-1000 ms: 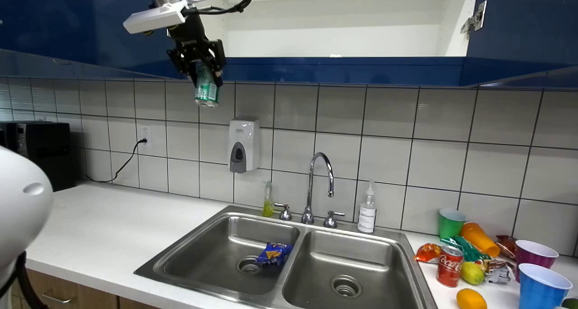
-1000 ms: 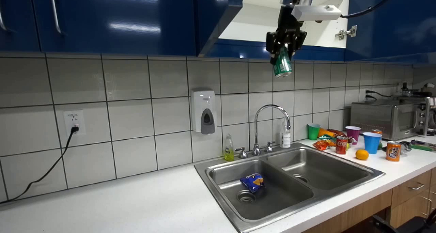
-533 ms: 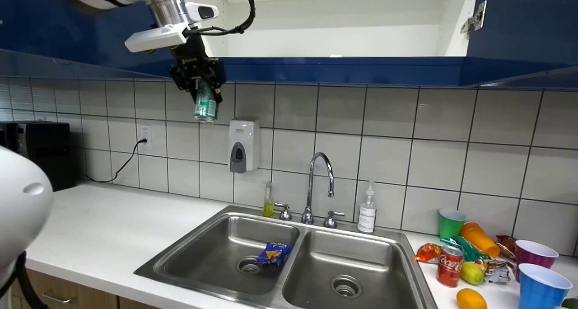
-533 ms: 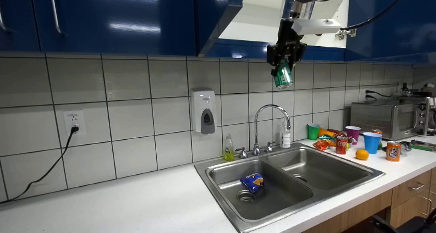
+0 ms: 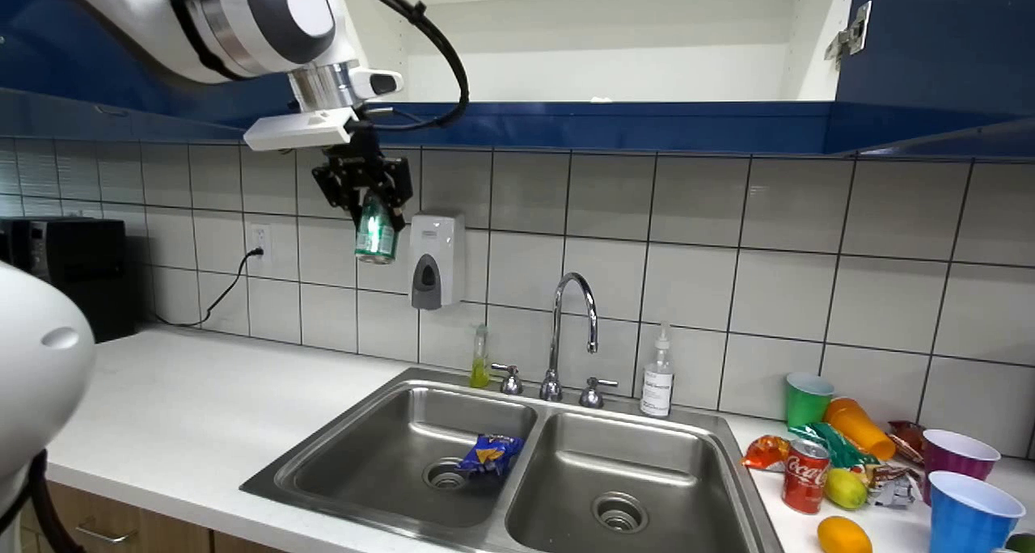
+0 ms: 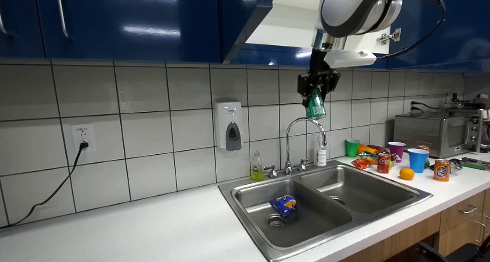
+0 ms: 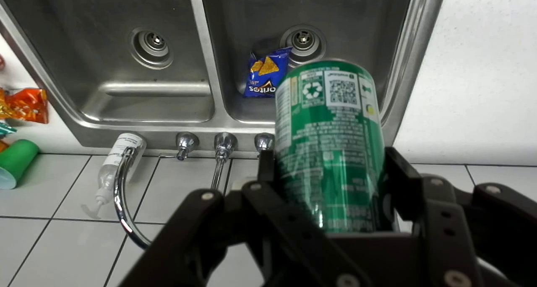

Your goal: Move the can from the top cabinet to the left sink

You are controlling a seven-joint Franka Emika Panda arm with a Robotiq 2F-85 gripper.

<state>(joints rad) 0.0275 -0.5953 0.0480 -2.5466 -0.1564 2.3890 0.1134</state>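
Note:
The green can (image 5: pixel 376 242) hangs bottom-down and slightly tilted in my gripper (image 5: pixel 378 216). The gripper is shut on its upper part. The can also shows in an exterior view (image 6: pixel 316 108) and large in the wrist view (image 7: pixel 331 123), between black fingers (image 7: pixel 266 165) on both sides. My gripper and the can are high above the counter, below the bottom edge of the open top cabinet (image 5: pixel 606 72). The left sink (image 5: pixel 348 468) lies well below; in the wrist view the left sink (image 7: pixel 243 10) appears right of the divider, partly hidden by the can.
A blue chip bag (image 5: pixel 491 454) lies in the left sink beside the drain. A tall curved faucet (image 5: pixel 590 302) stands behind the divider. A soap dispenser (image 5: pixel 437 262) hangs on the wall. Cups, a red can (image 5: pixel 806 476) and wrappers stand right of the sink.
My gripper has moved down with the can, from beside the cabinet's lower edge to below it. The grip on the can is unchanged. The sink items have not moved.

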